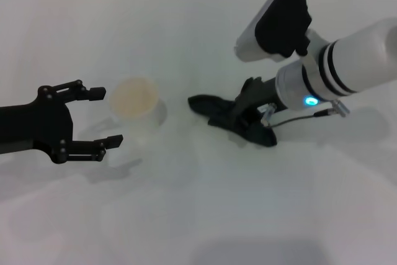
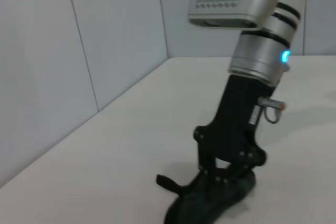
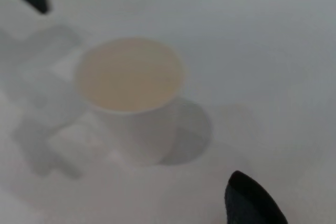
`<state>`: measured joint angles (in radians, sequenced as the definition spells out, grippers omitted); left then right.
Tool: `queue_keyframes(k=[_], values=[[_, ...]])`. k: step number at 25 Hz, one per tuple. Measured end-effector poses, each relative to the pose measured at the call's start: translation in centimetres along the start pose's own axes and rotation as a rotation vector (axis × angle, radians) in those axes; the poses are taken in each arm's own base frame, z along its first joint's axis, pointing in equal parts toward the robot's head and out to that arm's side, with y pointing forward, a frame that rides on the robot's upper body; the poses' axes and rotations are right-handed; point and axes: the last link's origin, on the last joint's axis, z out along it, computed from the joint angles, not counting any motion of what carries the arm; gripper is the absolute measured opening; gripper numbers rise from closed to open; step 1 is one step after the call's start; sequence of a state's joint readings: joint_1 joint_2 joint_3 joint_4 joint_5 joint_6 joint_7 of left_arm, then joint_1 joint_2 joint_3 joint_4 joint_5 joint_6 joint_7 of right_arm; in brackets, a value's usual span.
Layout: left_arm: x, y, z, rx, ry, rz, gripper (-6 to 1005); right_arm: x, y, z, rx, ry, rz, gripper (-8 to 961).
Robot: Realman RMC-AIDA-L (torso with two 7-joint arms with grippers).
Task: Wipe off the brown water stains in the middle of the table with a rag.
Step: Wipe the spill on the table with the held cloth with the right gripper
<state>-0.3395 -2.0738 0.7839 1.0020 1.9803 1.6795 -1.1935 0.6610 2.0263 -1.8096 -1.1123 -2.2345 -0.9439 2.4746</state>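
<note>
White table (image 1: 186, 215) – cup (image 1: 134, 102), rag (image 1: 218, 113)

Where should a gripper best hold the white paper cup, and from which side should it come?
Grip the white paper cup across its round wall below the rim, coming sideways from the robot's left. It stands upright, and the open left gripper is already just short of it there. The black cloth rag under the right gripper blocks the other side.

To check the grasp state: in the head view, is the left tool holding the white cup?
No. The left tool is open, its fingers just short of the white cup.
</note>
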Motion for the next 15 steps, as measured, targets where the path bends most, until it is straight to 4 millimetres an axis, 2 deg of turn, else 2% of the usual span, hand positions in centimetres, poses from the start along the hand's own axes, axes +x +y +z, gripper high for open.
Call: queue_keyframes(k=[10,15], values=[[0.0,0.0,0.0,0.001,-0.002,0.004,890,1.7,3.1,-1.4,-0.088,0.008,0.013,39],[0.1,0.0,0.0,0.000,-0.001,0.004,889,1.5,3.9,-1.5,-0.103,0.008,-0.004,39]])
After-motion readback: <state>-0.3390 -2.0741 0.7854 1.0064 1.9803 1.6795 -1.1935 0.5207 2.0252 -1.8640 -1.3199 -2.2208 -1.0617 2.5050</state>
